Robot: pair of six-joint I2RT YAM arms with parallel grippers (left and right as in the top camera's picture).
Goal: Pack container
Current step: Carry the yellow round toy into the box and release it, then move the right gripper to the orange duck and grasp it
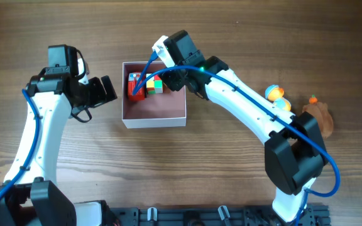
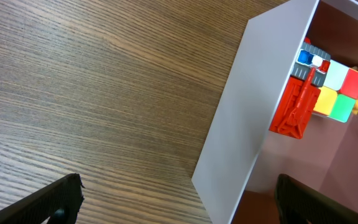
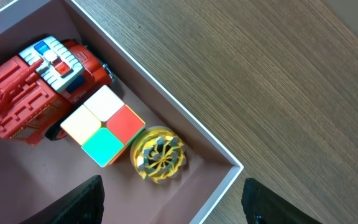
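Square white-walled, pink-floored open container [image 1: 159, 110] sits mid-table, its far-right corner directly under the right gripper [image 3: 176, 202], fingers wide and empty; left gripper [image 2: 182, 200], also wide, is just off its left wall.

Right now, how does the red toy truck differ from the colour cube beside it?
The red toy truck is longer and nearly all red; the cube is smaller, showing white, red, yellow and green squares. The truck's body is bumpy; the cube's faces are flat. Both lie side by side in the container.
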